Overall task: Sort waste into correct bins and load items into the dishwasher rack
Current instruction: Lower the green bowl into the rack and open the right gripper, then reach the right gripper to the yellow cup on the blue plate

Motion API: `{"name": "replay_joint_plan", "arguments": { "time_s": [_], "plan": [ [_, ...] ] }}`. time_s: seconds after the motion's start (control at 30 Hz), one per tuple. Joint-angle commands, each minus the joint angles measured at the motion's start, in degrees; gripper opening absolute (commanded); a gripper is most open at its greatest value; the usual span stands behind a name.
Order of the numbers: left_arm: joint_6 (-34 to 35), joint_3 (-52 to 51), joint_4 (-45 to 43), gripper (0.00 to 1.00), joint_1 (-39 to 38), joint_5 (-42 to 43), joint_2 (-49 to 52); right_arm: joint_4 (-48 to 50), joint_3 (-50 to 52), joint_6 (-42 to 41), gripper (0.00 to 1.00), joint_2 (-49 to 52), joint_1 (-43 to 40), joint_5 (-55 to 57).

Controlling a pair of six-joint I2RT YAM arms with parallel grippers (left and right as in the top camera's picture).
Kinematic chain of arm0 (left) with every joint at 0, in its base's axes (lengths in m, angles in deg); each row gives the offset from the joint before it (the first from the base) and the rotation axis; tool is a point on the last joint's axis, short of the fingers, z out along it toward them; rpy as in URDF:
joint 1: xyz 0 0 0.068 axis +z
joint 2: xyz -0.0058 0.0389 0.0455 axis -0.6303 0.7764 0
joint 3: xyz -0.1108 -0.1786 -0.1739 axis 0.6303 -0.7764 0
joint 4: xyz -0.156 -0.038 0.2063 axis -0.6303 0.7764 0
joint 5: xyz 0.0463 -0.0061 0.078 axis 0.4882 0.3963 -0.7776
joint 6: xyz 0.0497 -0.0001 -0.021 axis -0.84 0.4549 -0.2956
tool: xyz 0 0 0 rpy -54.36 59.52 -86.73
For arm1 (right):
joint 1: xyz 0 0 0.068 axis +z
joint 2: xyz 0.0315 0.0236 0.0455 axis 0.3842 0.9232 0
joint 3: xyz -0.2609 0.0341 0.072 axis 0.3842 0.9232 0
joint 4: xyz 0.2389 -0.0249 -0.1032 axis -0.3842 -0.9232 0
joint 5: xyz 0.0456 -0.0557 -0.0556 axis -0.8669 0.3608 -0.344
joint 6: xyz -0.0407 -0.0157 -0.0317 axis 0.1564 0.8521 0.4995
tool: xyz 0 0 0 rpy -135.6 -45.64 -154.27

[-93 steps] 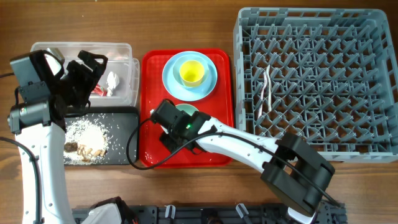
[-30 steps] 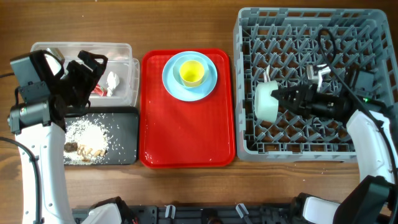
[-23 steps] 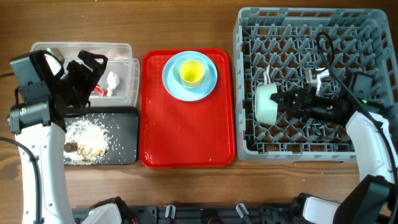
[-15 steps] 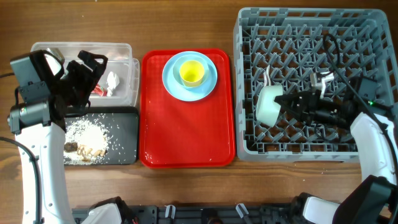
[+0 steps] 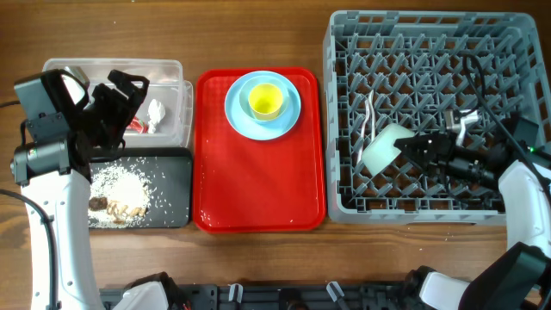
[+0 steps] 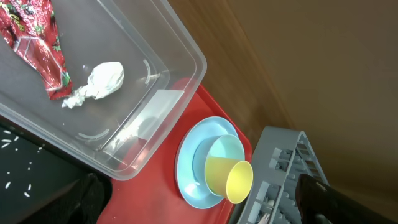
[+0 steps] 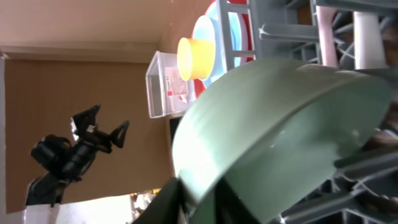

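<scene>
Two bowls (image 5: 383, 148) (image 5: 284, 93), one cup (image 5: 265, 101), one plate (image 5: 234, 112)

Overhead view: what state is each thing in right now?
pale-green bowl, on edge in the dishwasher rack, tilted
right gripper, at the bowl's rim, jaws unclear
left gripper, open, empty, over the clear tub
clear tub, holds red wrapper and tissue
yellow cup, upright in the light-blue bowl
black tray, holds rice scraps

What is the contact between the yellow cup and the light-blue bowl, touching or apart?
Touching. The left wrist view shows the yellow cup sitting inside the light-blue bowl, its base below the rim.
</scene>
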Motion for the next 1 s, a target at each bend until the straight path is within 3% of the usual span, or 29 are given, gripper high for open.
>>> {"name": "replay_joint_plan", "arguments": {
  "time_s": [0.0, 0.1, 0.2, 0.53, 0.7, 0.97],
  "plan": [
    [-0.3, 0.5, -0.2, 1.0, 0.3, 0.7, -0.1, -0.1, 0.7, 2.1, 0.28, 0.4, -0.3, 7.6],
    [-0.3, 0.5, -0.2, 1.0, 0.3, 0.7, -0.1, -0.8, 0.2, 2.2, 0.4, 0.3, -0.3, 9.7],
    [-0.3, 0.5, -0.2, 1.0, 0.3, 0.7, -0.1, -3.4, -1.7, 2.1, 0.43, 0.3, -0.3, 17.2],
    [-0.3, 0.5, -0.2, 1.0, 0.3, 0.7, -0.1, -11.4, -10.0, 1.9, 0.46, -1.8, -1.4, 27.0],
    [-0.3, 0.5, -0.2, 1.0, 0.3, 0.7, -0.1, -13.8, -15.5, -2.6, 0.49, -3.5, -1.4, 33.7],
    [-0.3, 0.5, -0.2, 1.0, 0.3, 0.7, -0.1, -17.9, -27.4, -2.2, 0.5, -4.3, 2.5, 35.3]
  ]
}}
